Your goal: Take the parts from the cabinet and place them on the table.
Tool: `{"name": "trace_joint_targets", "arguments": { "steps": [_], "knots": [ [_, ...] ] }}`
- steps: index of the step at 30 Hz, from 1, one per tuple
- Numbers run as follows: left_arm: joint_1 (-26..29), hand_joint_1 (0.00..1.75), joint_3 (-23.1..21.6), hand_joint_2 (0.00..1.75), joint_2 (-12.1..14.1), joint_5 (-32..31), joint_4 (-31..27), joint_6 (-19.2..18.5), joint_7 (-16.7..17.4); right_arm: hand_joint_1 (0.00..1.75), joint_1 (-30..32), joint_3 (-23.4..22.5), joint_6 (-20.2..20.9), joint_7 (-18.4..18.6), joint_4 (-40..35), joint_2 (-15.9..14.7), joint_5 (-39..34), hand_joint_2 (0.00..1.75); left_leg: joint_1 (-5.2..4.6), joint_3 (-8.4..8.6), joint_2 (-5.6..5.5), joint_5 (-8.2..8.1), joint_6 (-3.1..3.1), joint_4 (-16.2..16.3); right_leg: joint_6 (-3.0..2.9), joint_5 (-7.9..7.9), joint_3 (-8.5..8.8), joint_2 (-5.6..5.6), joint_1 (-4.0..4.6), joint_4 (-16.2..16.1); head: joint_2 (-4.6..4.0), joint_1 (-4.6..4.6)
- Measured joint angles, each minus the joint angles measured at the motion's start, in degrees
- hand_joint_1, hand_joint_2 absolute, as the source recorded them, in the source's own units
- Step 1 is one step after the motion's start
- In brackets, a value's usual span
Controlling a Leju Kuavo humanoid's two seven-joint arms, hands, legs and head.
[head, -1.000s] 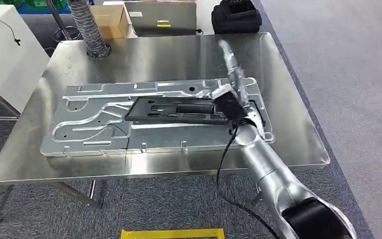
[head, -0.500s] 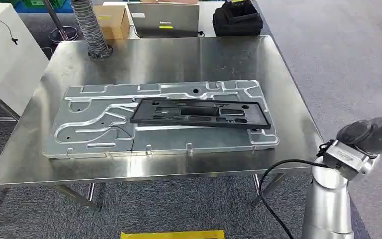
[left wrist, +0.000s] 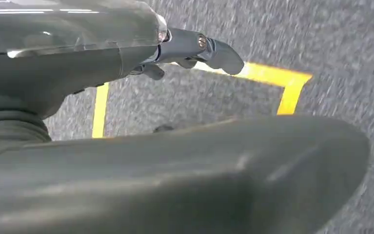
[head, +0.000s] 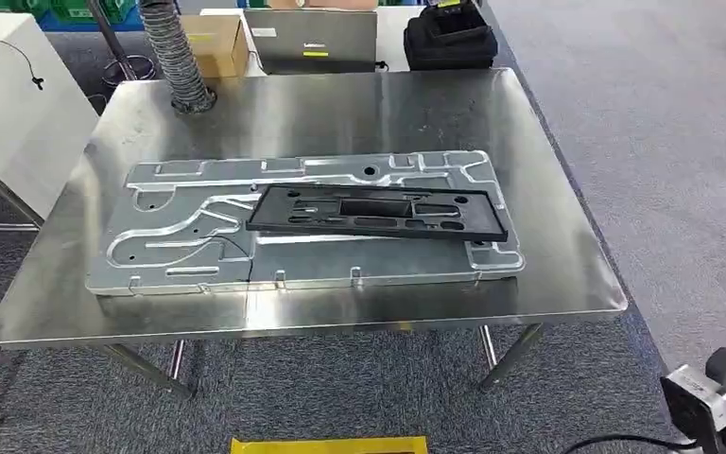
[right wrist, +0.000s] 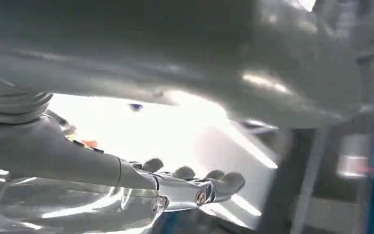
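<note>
Faintly, laptop (head: 310,38) lid logo unreadable; black part (head: 378,213) on table (head: 567,284); both hands empty, fingers spread.

Bright; wrist views blurred, glaring.

A steel worktop (head: 548,274) on slanted metal legs stands on grey carpet (head: 662,123) and shines with overhead glare. Beyond its far edge sit a cardboard box (head: 216,43), a grey laptop (head: 312,40) and a black bag (head: 449,36). A ribbed hose (head: 172,52) rises at the far corner beside a white cabinet (head: 14,104). Yellow tape (head: 329,444) marks the floor at the near side.
</note>
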Motion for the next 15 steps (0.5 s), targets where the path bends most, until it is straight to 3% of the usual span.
{"name": "trace_joint_targets", "arguments": {
  "steps": [1, 3, 4, 5, 6, 7, 9, 10, 12, 14, 15],
  "knots": [
    [0.1, 0.00, 0.0, 0.00, -0.1, 0.0, 0.0, 0.0, 0.0, 0.00, 0.3, -0.8, 0.0, -0.1, 0.3, 0.4, 0.2, 0.00, -0.03, -0.74, 0.14, -2.34, -0.09, 1.7, -0.55, 0.38, -0.44, 0.00, 0.03, -0.1, 0.00, -0.02],
    [0.0, 0.00, 0.0, 0.00, -0.1, 0.0, 0.0, 0.0, 0.0, 0.00, 1.2, -1.9, 0.0, -0.2, 1.1, 1.1, 0.3, 0.00, 0.09, -3.78, 0.15, -8.82, -0.43, 10.5, -0.79, 1.29, -1.74, 0.01, 0.16, 0.0, 0.00, 0.00],
    [-0.1, 0.00, 0.0, 0.00, -0.1, 0.0, 0.0, 0.0, 0.0, 0.00, 1.4, -2.3, 0.0, -0.3, 1.4, 1.3, 0.4, 0.00, 0.10, -5.09, 0.16, -11.07, -0.54, 14.9, -0.80, 1.78, -2.41, -0.02, 0.25, 0.0, 0.00, -0.02],
    [0.0, 0.00, 0.0, 0.00, -0.1, 0.0, 0.0, 0.0, 0.0, 0.00, 1.6, -2.7, 0.0, -0.3, 1.8, 1.5, 0.5, 0.00, 0.12, -5.40, 0.16, -12.15, -0.60, 17.4, -0.79, 2.31, -3.14, -0.01, 0.34, 0.1, 0.00, -0.02],
    [0.0, 0.00, 0.0, 0.00, -0.1, 0.0, 0.0, 0.0, 0.0, 0.00, 1.7, -3.1, 0.0, -0.3, 2.2, 1.7, 0.6, 0.00, 0.14, -4.30, 0.16, -11.89, -0.53, 17.0, -0.75, 2.82, -3.76, 0.01, 0.41, 0.1, 0.00, -0.02],
    [0.0, 0.00, 0.0, 0.00, -0.2, 0.0, 0.0, 0.0, 0.0, 0.00, 1.7, -3.5, 0.0, -0.3, 2.5, 1.9, 1.2, 0.00, 0.15, -1.73, 0.17, -10.66, -0.35, 13.8, -0.66, 3.33, -4.34, 0.05, 0.49, 0.1, 0.00, 0.00],
    [-0.3, 0.00, 0.0, 0.00, -0.2, 0.0, 0.0, 0.0, 0.0, 0.00, 1.7, -4.7, 0.0, 0.6, 3.9, 2.3, 3.5, 0.00, 0.11, 6.89, 0.16, -7.24, 0.31, 1.3, -0.39, 4.50, -5.42, 0.11, 0.61, 0.1, 0.00, -0.02],
    [-0.5, 0.00, 0.0, 0.00, -0.2, 0.0, 0.0, 0.0, 0.0, 0.00, 1.7, -5.2, 0.0, 1.1, 4.9, 2.3, 4.4, 0.00, -0.04, 9.49, 0.13, -7.52, 0.71, -3.3, -0.10, 4.95, -5.52, -0.01, 0.67, 0.3, 0.00, -0.02],
    [-0.6, 0.00, 0.0, 0.00, -0.3, 0.0, 0.0, -0.2, 0.0, 0.00, 1.1, -7.6, 0.0, 1.7, 10.0, 2.5, 7.8, 0.00, -0.47, 8.82, 0.06, -6.13, 1.20, -2.8, 0.72, 5.91, -5.51, 0.02, 0.87, 0.0, 0.00, -0.02],
    [-0.4, 0.00, 0.0, 0.00, -0.3, 0.0, 0.0, -0.1, 0.0, 0.00, 0.5, -10.5, 0.1, 1.2, 16.7, 2.6, 10.8, 0.00, -0.85, 8.41, 0.06, -5.21, 1.83, -2.6, 1.37, 7.17, -5.41, 0.03, 0.46, -0.8, 0.00, 0.00],
    [-0.3, 0.00, 0.0, 0.00, -0.5, 0.0, 0.0, -0.2, 0.0, 0.00, 0.1, -12.3, 0.0, 0.8, 19.9, 2.5, 12.7, 0.00, -0.27, 7.65, 0.28, -3.89, 2.18, -3.4, 1.71, 7.71, -5.73, 0.29, 0.60, -0.9, 0.00, 0.00]
  ]
}}
